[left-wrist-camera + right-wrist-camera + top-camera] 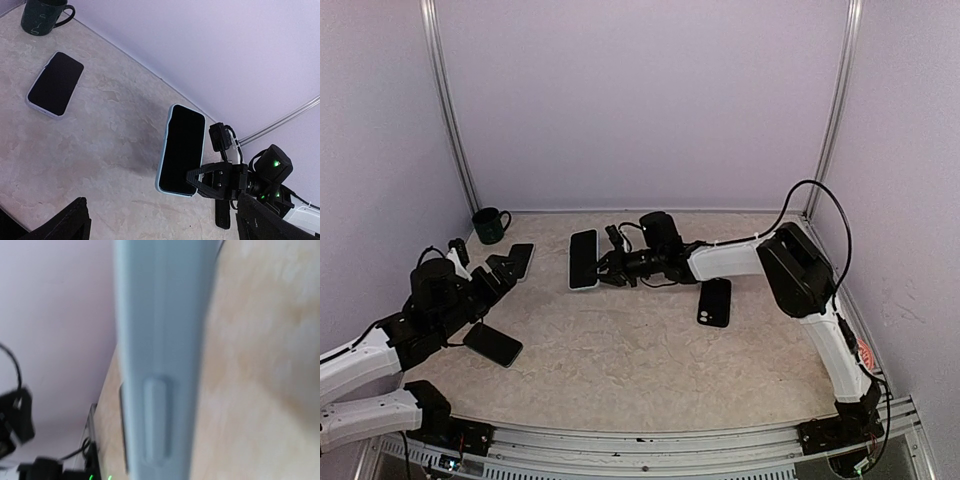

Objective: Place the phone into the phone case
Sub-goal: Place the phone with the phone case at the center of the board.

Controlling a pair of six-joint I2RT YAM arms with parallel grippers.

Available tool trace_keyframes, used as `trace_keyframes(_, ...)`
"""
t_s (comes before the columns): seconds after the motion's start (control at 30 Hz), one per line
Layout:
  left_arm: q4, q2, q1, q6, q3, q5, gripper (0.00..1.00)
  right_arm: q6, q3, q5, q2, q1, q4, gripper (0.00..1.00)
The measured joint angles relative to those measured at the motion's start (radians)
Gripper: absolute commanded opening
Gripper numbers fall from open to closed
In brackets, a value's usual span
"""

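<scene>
1. Left end effector point(500, 272): just in front of the mug point(490, 225), on the arm-base side. Jaws spread wide with nothing between them. Its fingers point(70, 222) frame open bench point(650, 360).
2. Dark phone point(492, 344): farther in front of the mug, flat, partly under the left arm. No pale rim shows on it.
3. Pale-rimmed phone point(521, 260): just right of the mug, flat, screen up, beside the left end effector but not touching it.
4. Held phone point(181, 150): well right of the mug, mid-bench. Its dark face sits inside a blue case point(157, 370). It appears tipped up off the bench, with a shadow beneath.
5. Handling, my guess: a light, stiff slab. The glass face is slick and would crack if dropped, while the rubbery case rim is grippier and gives a little. Best taken across the long edges on the rim, clear of the side button. The corners probably need pressing to seat fully.
6. Right end effector point(607, 268): right of the mug, pinched almost closed on the case's long edge near one end. The left end effector is well apart from the held phone.
7. Black slab point(714, 302): far right of the mug, flat and untouched. Phone or case, cannot tell.
</scene>
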Motion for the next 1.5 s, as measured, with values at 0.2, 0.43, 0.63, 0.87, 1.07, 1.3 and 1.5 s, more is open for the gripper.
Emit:
trace_keyframes(0.2,-0.045,-0.003,0.001,-0.031,-0.011,-0.027,0.99,0.02,0.212,0.048,0.164,0.011,-0.069,0.0)
trace_keyframes(0.43,-0.069,-0.027,0.003,-0.045,-0.015,-0.05,0.99,0.044,0.304,0.098,0.259,0.012,-0.12,0.05)
trace_keyframes(0.63,-0.077,-0.038,0.003,-0.058,-0.018,-0.068,0.99,0.055,0.309,0.109,0.266,0.013,-0.121,0.22)
trace_keyframes(0.87,-0.077,0.019,0.003,-0.062,-0.018,-0.091,0.99,0.043,0.304,0.122,0.266,0.016,-0.135,0.32)
trace_keyframes(1.07,-0.086,0.145,0.003,-0.06,0.021,-0.107,0.99,0.024,0.266,0.129,0.245,0.016,-0.127,0.42)
trace_keyframes(1.3,-0.075,0.271,0.003,-0.045,0.059,-0.102,0.99,-0.021,0.144,0.155,0.154,0.016,-0.148,0.46)
trace_keyframes(1.5,-0.048,0.379,0.003,-0.008,0.09,-0.073,0.99,-0.088,0.02,0.197,0.046,0.016,-0.205,0.48)
